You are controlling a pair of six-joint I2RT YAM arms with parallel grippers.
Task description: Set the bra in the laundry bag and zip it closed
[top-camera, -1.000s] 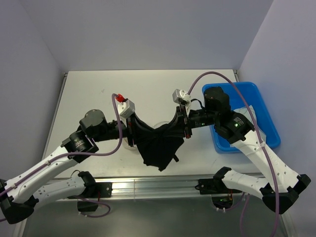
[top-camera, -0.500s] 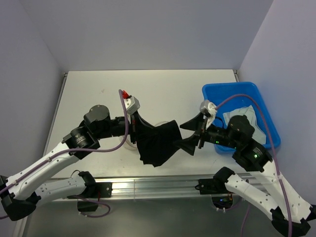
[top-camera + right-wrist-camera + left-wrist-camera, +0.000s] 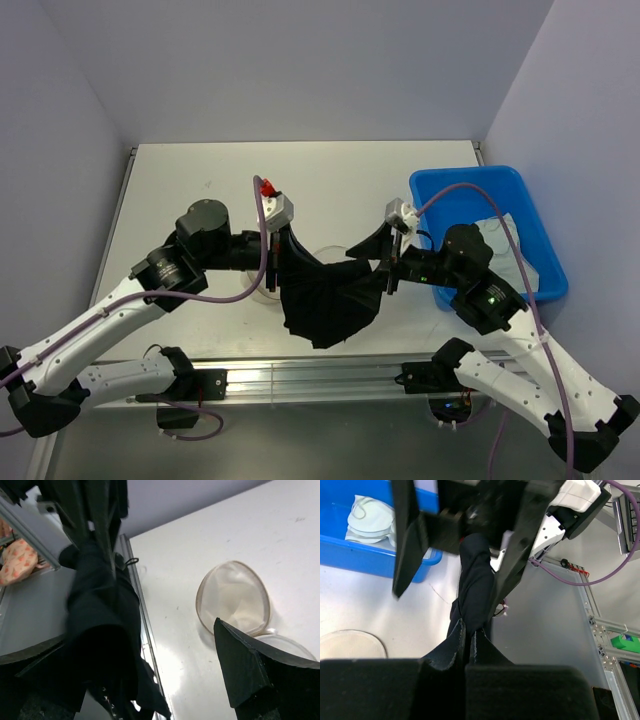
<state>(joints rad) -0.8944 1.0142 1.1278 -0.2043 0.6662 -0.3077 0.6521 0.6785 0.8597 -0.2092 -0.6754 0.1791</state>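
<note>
Bra [image 3: 328, 300], black and bunched, is pinched at one edge by the left gripper [image 3: 468, 636]. In the left wrist view its two fingers are pressed together on the cloth with no gap between them. From that pinch the fabric runs across to the right gripper [image 3: 378, 265], whose jaws stand wide apart. The left wrist view shows its two dark fingers straddling a rolled fold of the bra. The right wrist view shows one finger bare at the lower right, with the cloth hanging close to the other. Whether either of those fingers touches the cloth cannot be told.

Between the two grippers the bra sags in a dark fan, gripped at the left end only, with its lowest corner toward the near edge of the table [image 3: 190, 180].

Beneath and behind the hanging cloth the laundry bag [image 3: 232, 597], of cream-white mesh, lies on the table with the bra outside it. In the right wrist view one round, rimmed face is tipped up and a second round rim lies flat just beside it, so the bag stands unzipped. From above, only thin arcs of its rim show past the cloth on the left and far sides.

A blue plastic bin [image 3: 455, 190] sits at the table's right edge, close to the right arm's wrist, with white items [image 3: 370, 517] inside. Both arms reach inward from the near edge.
</note>
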